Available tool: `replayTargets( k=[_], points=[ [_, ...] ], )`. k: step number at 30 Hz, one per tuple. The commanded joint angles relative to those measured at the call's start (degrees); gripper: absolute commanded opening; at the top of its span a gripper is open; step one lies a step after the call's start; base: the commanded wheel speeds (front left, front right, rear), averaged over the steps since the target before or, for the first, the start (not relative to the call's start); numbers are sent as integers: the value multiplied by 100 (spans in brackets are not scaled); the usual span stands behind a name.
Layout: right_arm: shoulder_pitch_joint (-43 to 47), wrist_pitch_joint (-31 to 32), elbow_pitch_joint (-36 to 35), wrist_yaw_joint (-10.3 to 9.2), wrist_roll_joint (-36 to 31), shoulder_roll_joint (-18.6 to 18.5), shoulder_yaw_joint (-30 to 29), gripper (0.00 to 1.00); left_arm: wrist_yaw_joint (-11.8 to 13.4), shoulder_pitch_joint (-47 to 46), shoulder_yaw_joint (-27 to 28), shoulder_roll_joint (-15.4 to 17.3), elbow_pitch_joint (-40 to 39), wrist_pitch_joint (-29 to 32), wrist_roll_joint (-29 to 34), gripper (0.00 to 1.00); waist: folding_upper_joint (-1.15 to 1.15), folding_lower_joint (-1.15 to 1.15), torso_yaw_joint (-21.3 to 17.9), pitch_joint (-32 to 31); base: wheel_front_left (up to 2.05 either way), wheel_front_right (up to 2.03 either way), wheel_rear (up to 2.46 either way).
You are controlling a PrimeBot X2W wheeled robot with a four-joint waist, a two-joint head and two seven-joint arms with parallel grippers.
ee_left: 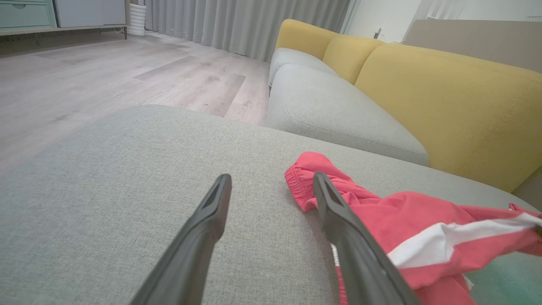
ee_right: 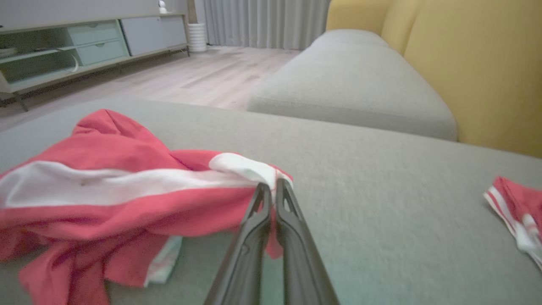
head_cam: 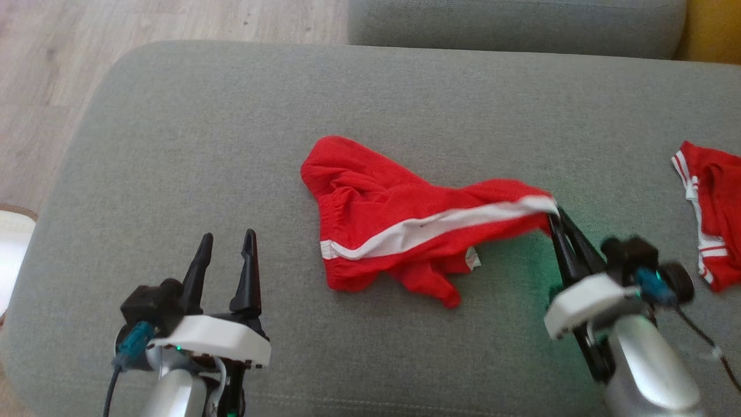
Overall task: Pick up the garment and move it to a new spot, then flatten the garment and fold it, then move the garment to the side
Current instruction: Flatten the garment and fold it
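The garment (head_cam: 399,226), red shorts with a white side stripe, lies crumpled in the middle of the grey cushion (head_cam: 231,133). My right gripper (head_cam: 554,213) is shut on the garment's right edge, where the white stripe ends. In the right wrist view the two fingers pinch that edge (ee_right: 271,186), and the cloth (ee_right: 106,186) stretches away to the left. My left gripper (head_cam: 227,242) stands open at the lower left, apart from the garment. Between its fingers in the left wrist view (ee_left: 271,180) is bare cushion, with the garment (ee_left: 406,220) beside the right finger.
A second red garment with white trim (head_cam: 709,214) lies at the cushion's right edge. A further grey cushion (head_cam: 521,23) and yellow backrest (ee_left: 457,93) lie beyond. Wooden floor (head_cam: 87,46) drops off to the left and far side.
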Motion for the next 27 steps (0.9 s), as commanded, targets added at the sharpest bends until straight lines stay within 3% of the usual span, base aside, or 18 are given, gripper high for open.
replayTargets(
  k=[1,10,12,13,27],
  points=[
    [-55,-38,-239,37,-67,54,13,0,30,-123,236,6,-217,-70,52,100,0,0,-29,8,0,0,0],
    [423,5,-214,37,-365,220,-480,3,21,-142,242,6,-218,-70,86,100,0,0,-183,15,0,0,0],
    [458,-5,-159,37,-450,247,-562,73,13,-142,245,6,-209,-70,87,100,0,0,-197,10,0,0,0],
    [478,-10,-133,37,-456,265,-610,100,11,-142,245,6,-205,-70,87,100,0,0,-202,7,0,0,0],
    [821,-51,-399,37,-504,381,-1136,100,1,-70,202,6,-200,-70,45,100,0,0,-297,-133,0,0,0]
  ],
)
